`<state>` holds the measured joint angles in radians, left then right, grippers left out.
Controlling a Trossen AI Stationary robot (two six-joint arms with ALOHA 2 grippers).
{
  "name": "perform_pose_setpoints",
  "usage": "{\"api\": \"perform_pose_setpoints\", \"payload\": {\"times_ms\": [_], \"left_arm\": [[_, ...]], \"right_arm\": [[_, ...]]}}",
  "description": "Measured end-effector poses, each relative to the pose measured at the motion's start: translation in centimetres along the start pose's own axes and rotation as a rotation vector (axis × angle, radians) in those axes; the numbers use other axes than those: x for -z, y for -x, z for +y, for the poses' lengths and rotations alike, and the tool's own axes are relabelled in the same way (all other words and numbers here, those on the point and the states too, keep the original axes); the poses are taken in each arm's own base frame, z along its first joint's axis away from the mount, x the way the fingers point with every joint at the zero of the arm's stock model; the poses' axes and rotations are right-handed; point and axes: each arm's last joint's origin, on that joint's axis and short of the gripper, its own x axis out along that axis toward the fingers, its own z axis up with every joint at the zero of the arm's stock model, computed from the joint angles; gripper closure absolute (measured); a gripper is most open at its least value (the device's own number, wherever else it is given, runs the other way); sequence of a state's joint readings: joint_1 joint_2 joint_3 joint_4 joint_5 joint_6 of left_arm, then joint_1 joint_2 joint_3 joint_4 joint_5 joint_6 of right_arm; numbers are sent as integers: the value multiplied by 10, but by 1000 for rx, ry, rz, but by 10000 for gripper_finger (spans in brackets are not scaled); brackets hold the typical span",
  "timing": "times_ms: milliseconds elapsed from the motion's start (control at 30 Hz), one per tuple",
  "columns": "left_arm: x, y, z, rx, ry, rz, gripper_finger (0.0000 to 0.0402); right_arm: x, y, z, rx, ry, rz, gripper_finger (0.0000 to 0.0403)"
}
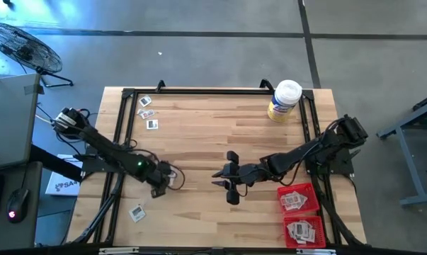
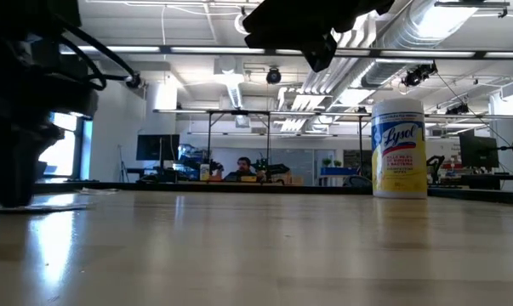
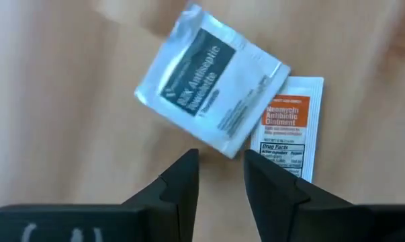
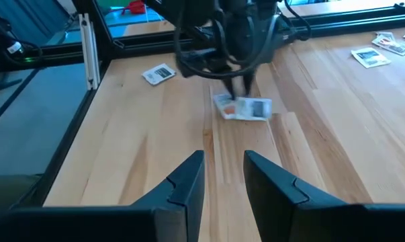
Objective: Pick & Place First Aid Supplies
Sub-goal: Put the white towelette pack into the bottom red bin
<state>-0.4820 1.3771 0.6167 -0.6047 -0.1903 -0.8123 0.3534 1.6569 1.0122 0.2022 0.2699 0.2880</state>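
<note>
Two first aid packets lie overlapped on the wooden table: a silver antiseptic towelette packet (image 3: pixel 209 81) rests partly on a white-and-orange ointment packet (image 3: pixel 287 131). My left gripper (image 3: pixel 221 171) points down over them, open by a narrow gap, the towelette packet's corner between its fingertips; the right wrist view shows it (image 4: pixel 244 91) just above the pair (image 4: pixel 244 107). My right gripper (image 1: pixel 220 178) hovers open near the table's middle. Another packet (image 1: pixel 137 212) lies near the front left, and three packets (image 1: pixel 149 113) lie at the far left. My left gripper comes at the overlapped packets from above, its fingers pointing down. Whether its fingertips (image 4: pixel 246 86) touch the packets I cannot tell. The ointment packet lies flat on the table.
Two red trays (image 1: pixel 314 190) (image 1: pixel 321 241) with several packets stand at the front right. A yellow, white-lidded wipes jar (image 1: pixel 284 99) stands at the far right. A black frame (image 1: pixel 124 127) runs along the table's edges. A person sits in the room beyond (image 2: pixel 242 168).
</note>
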Motion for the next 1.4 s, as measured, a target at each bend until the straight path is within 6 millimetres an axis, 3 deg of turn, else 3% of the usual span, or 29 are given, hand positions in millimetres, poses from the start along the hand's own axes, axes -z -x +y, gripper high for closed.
{"api": "perform_pose_setpoints", "payload": {"times_ms": [133,267,467,800,967,1100,1233,1400], "left_arm": [[-3,4,5,-43,-6,53,287],[-5,21,-1,-60,11,113,287],[6,31,-8,-96,47,163,287],[33,2,10,-168,125,171,287],[31,-6,18,-153,151,180,287],[28,-7,23,-152,157,206,287],[25,-7,23,-148,138,208,287],[17,-1,18,-149,99,181,287]], "right_arm": [[0,0,0,-1,-2,-4,305],[-1,0,-2,3,-3,-6,305],[-1,-6,-10,34,-12,-8,305],[25,-53,-32,-45,-18,-12,305],[29,-67,-45,-52,-34,-11,305],[25,-83,-45,-62,60,19,304],[16,-109,-44,-55,181,41,299],[15,-147,-61,-2,241,104,283]]}}
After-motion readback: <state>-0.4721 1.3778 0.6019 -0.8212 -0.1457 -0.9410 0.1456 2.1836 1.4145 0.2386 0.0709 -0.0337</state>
